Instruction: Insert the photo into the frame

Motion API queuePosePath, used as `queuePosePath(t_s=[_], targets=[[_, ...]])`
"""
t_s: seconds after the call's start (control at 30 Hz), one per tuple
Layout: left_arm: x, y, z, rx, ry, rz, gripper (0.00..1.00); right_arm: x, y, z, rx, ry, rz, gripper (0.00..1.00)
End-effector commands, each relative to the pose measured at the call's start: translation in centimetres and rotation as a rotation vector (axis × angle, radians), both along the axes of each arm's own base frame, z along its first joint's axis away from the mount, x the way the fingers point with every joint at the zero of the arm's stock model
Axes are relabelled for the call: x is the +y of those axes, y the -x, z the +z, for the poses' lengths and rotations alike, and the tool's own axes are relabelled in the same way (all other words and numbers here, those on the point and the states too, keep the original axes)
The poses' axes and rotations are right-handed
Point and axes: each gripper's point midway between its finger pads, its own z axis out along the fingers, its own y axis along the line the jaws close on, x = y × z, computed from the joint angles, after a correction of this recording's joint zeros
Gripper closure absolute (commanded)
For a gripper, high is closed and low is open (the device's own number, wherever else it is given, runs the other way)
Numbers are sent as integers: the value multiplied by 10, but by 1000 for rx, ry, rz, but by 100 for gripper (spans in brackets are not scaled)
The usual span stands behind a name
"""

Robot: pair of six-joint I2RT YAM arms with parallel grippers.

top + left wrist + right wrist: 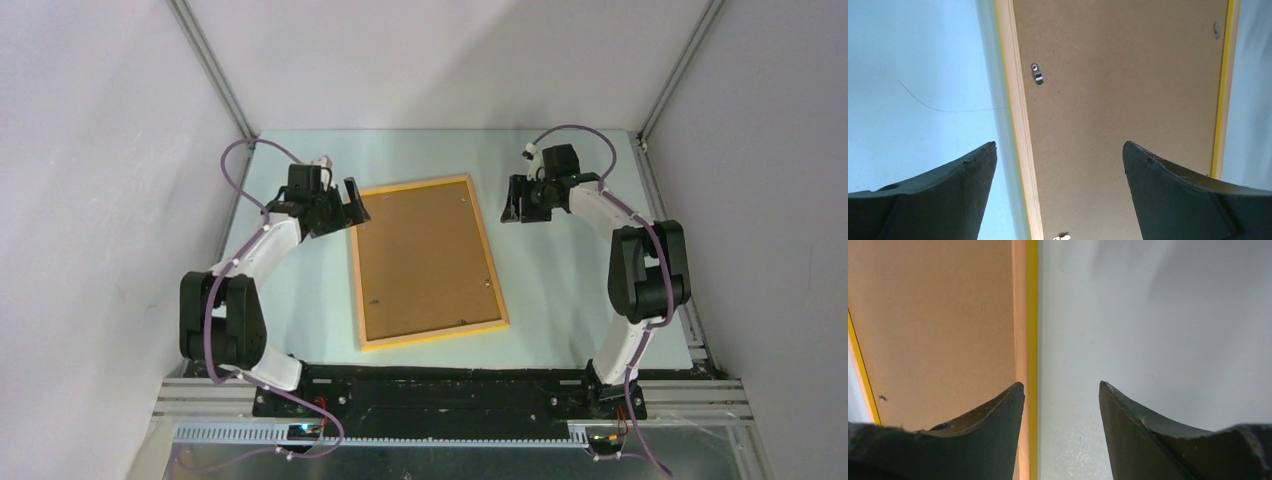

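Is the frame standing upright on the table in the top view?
No, the frame lies flat on the table, with its brown backing board facing up.

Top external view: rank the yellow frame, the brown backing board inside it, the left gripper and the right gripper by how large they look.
1. frame: its outline encloses the board.
2. backing board.
3. left gripper and right gripper: they look about alike, so not ranked against each other.
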Motion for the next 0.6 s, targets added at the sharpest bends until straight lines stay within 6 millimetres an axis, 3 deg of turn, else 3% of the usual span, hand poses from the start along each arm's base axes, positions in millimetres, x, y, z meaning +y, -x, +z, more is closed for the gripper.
queuePosePath(t_s=[0.0,0.13,0.3,0.57], targets=[[14,-15,1,-11,-104,-21,0,20,12,-2,7,46,128,37],[14,-20,-10,35,-118,-40,2,37,34,-11,33,95,213,30],[16,-18,-29,85,-155,-79,12,48,61,-22,8,198,328,28],[15,-6,-63,165,-183,-171,34,51,73,-31,35,195,356,31]])
